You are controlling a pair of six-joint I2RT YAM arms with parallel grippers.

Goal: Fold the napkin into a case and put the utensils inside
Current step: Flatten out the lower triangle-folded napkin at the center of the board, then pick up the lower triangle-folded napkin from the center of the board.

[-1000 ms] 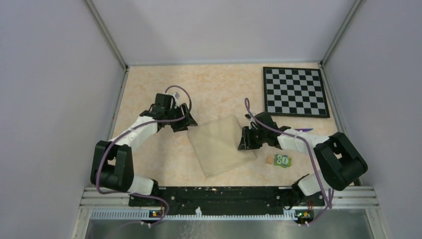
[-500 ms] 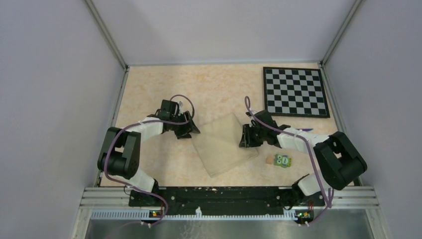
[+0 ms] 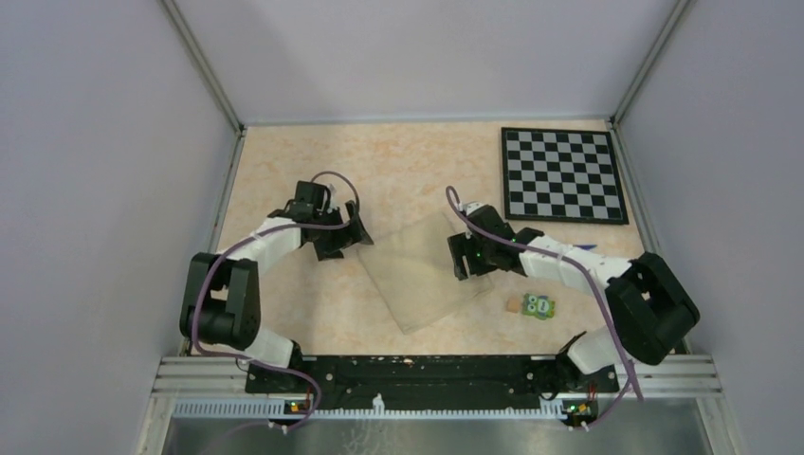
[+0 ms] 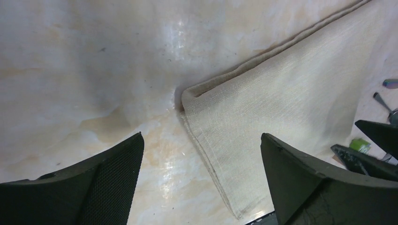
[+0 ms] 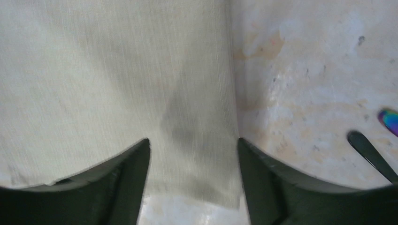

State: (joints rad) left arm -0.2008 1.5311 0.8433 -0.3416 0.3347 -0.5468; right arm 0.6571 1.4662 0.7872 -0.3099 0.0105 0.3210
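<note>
The napkin (image 3: 417, 275) lies flat at the middle of the table, folded double into a slanted rectangle. Its folded left corner (image 4: 187, 96) shows two stacked hems. My left gripper (image 3: 353, 233) hovers at that corner, open; its jaws (image 4: 201, 140) stand wide apart over the hem and grip nothing. My right gripper (image 3: 462, 260) sits over the napkin's right edge, open, with flat cloth (image 5: 197, 117) showing between its jaws (image 5: 193, 140). The utensils lie on the bare table to the right: a purple-blue tip (image 5: 388, 119) and a dark handle (image 5: 371, 150).
A black-and-white chessboard (image 3: 563, 174) lies at the back right. A small green block with white dots (image 3: 539, 305) sits near the right arm, close to the napkin's lower right corner. Grey walls enclose the table on three sides.
Both grippers have opened wider and the napkin has settled flat. The right gripper has shifted up along the napkin's right edge. The left gripper has drawn slightly away from the corner.
</note>
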